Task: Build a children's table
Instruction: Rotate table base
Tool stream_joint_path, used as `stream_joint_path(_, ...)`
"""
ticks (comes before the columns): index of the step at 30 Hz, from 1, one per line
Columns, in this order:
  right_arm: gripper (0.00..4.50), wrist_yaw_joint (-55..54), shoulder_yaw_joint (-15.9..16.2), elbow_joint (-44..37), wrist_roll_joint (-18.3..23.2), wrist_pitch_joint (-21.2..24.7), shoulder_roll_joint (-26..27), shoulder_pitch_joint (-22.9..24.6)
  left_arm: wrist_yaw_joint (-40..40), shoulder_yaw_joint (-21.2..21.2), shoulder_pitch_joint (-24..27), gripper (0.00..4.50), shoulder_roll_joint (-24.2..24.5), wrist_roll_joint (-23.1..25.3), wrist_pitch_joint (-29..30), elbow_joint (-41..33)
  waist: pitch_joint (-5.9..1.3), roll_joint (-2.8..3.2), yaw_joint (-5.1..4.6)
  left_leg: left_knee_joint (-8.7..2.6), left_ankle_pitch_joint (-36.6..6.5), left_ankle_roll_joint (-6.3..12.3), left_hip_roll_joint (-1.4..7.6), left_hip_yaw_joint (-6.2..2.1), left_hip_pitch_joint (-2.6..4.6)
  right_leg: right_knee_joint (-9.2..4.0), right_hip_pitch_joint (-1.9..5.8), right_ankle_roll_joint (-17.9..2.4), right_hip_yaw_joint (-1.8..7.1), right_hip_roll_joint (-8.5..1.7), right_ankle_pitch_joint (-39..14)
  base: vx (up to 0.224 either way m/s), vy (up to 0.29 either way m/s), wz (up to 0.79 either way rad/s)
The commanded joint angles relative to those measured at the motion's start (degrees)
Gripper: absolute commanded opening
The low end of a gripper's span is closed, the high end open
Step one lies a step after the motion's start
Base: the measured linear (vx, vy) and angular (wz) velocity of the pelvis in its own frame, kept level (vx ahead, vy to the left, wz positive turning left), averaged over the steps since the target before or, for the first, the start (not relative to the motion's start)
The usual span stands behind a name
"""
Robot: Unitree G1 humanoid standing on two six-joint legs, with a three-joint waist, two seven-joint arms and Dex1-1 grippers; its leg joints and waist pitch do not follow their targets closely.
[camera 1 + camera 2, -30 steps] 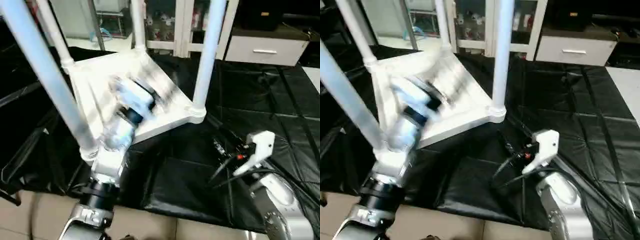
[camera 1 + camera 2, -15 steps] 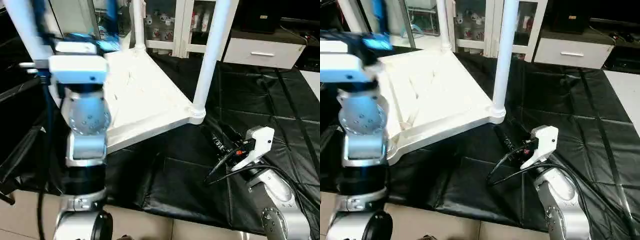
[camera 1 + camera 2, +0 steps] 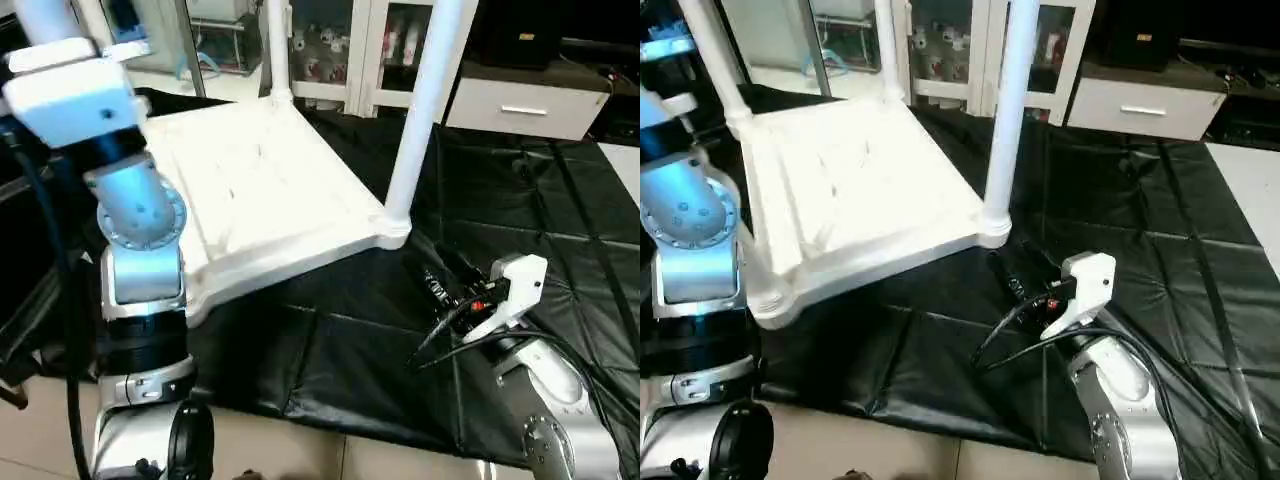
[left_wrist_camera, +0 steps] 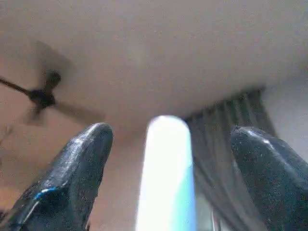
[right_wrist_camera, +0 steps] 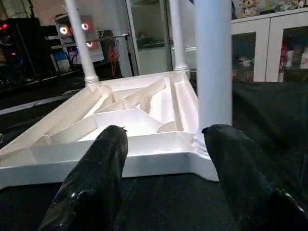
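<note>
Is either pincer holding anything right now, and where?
Nothing is held. The left pincer is open around a leg, not touching; the right pincer is open and empty.

Lying wrinkled across the tabletop, a black cover (image 3: 560, 230). Standing behind, white glass-door cabinets (image 3: 350, 50) and a white drawer unit (image 3: 525, 105). Showing below, pale floor (image 3: 940, 455). Hanging overhead, a ceiling fan (image 4: 41, 96) beside curtains (image 4: 226, 120).

Smooth white plastic tabletop (image 3: 270, 190) with ribbed underside, and smooth white tubular legs (image 3: 420, 100). Black surface (image 3: 520, 230) covered in glossy, wrinkled sheeting. Silver metallic forearms (image 3: 1120, 410); shiny, slightly textured black fingers (image 5: 96, 187).
</note>
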Motion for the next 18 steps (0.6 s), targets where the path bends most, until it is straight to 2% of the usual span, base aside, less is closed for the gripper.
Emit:
stream_joint_path(1,2.87,0.14,-0.31,0.47,-0.09,-0.36,0.06,0.04,-0.73,0.59,0.95,4.46,0.49,-2.65,1.62,3.13,-3.64,-0.63,-0.14,-4.88,-15.70,2.98,4.31,-2.72,0.83,-3.70,2.13,-8.44,2.24,-2.64,-15.37,0.000,0.000,0.00)
stream_joint_path(2,2.87,0.24,-0.03,0.49,-0.17,-0.38,0.18,0.25,-5.84,-0.05,2.06,4.46,0.31,-7.50,2.81,7.55,-3.60,-0.35,-0.06,-4.93,-16.37,2.57,4.23,-2.76,0.86,-3.78,2.08,-8.20,2.22,-2.68,-16.39,0.000,0.000,0.00)
stream_joint_path(3,2.87,0.25,0.01,0.48,-0.19,-0.38,0.19,0.29,-6.42,-0.16,2.29,4.46,0.21,-7.91,3.07,8.12,-3.55,-0.46,0.01,-5.00,-16.83,2.41,4.15,-2.72,0.93,-3.99,1.96,-8.03,2.23,-2.72,-17.46,0.000,0.000,0.00)
stream_joint_path(4,2.87,0.25,0.33,0.39,-0.36,-0.45,0.35,0.56,-8.93,-0.42,4.04,4.46,-0.84,-10.52,4.01,11.45,-3.49,-0.10,0.03,-5.07,-17.94,1.83,4.09,-2.72,1.08,-4.10,1.74,-7.80,2.24,-2.63,-18.77,0.000,0.000,0.00)
stream_joint_path(5,2.87,0.20,0.47,0.35,-0.45,-0.49,0.44,0.64,-9.00,-0.27,4.71,4.46,-1.32,-11.20,4.00,12.27,-3.34,-0.05,0.00,-5.29,-20.07,1.14,4.35,-2.75,1.28,-4.42,1.54,-7.50,2.24,-2.54,-19.88,0.000,0.000,0.00)
stream_joint_path(7,2.87,0.16,0.63,0.25,-0.55,-0.58,0.56,0.92,-14.93,-1.57,5.98,4.46,-2.17,-15.54,5.45,13.64,-3.25,-0.04,0.08,-5.29,-23.28,0.06,4.19,-2.71,1.79,-4.84,1.18,-6.77,2.26,-2.62,-23.21,0.000,0.000,0.00)
stream_joint_path(8,2.87,0.09,0.80,0.14,-0.60,-0.59,0.72,1.17,-19.37,-2.51,7.24,4.46,-2.83,-19.27,6.13,15.12,-3.23,0.38,0.28,-5.40,-24.37,-0.64,4.27,-2.84,1.96,-5.07,1.06,-6.21,2.27,-2.73,-24.75,0.000,0.000,0.00)
stream_joint_path(9,2.87,0.07,0.86,0.11,-0.61,-0.60,0.80,1.34,-21.63,-2.78,7.99,4.46,-3.53,-21.45,7.34,15.57,-3.09,0.27,0.24,-5.54,-25.21,-0.90,4.30,-2.90,1.99,-5.32,0.99,-5.87,2.25,-2.77,-25.81,0.000,0.000,0.00)
stream_joint_path(10,2.87,0.06,1.06,0.12,-0.77,-0.74,0.92,1.87,-25.72,-2.78,9.91,4.46,-4.71,-24.21,10.63,17.53,-2.77,0.47,0.32,-5.60,-29.00,-2.01,4.25,-2.91,2.47,-5.89,0.46,-4.93,2.19,-2.78,-30.00,0.000,0.000,0.00)
stream_joint_path(11,2.87,0.06,1.06,0.12,-0.77,-0.74,0.92,1.87,-25.72,-2.78,9.91,4.46,-4.71,-24.21,10.63,17.53,-2.67,0.37,0.29,-5.57,-30.09,-2.19,4.17,-2.95,2.58,-6.21,0.34,-4.37,2.12,-2.76,-31.34,0.000,0.000,0.00)
stream_joint_path(12,2.87,0.03,1.14,0.07,-0.82,-0.74,0.95,2.12,-27.22,-2.73,10.82,4.46,-4.77,-25.15,11.90,18.68,-2.60,0.63,0.15,-5.54,-31.96,-2.63,4.07,-3.18,2.88,-6.57,0.21,-3.14,1.90,-2.71,-33.76,0.000,0.000,0.00)
stream_joint_path(15,2.87,0.11,1.35,-0.18,-0.98,-0.70,1.01,2.62,-32.98,-2.75,12.86,4.46,-4.60,-30.47,13.88,21.66,-2.67,0.80,-0.11,-6.03,-32.75,-2.91,4.19,-3.84,2.42,-6.71,0.98,-1.62,1.42,-2.95,-35.17,-0.018,0.003,0.02)
stream_joint_path(16,2.87,0.13,1.36,-0.15,-0.95,-0.65,1.05,2.66,-37.52,-2.14,13.59,4.46,-4.90,-34.38,16.57,22.37,-2.63,0.95,-0.28,-6.42,-33.45,-3.19,4.38,-4.04,2.19,-6.70,1.32,-1.68,1.30,-3.07,-34.91,0.000,0.000,0.00)
stream_joint_path(18,2.87,0.11,1.38,-0.10,-0.95,-0.62,1.09,2.62,-39.93,-1.64,13.93,4.46,-5.00,-36.28,18.63,22.79,-2.54,1.00,-0.55,-6.60,-34.74,-3.76,4.48,-4.10,2.20,-6.90,1.15,-2.01,1.28,-3.14,-34.54,0.000,0.000,0.00)
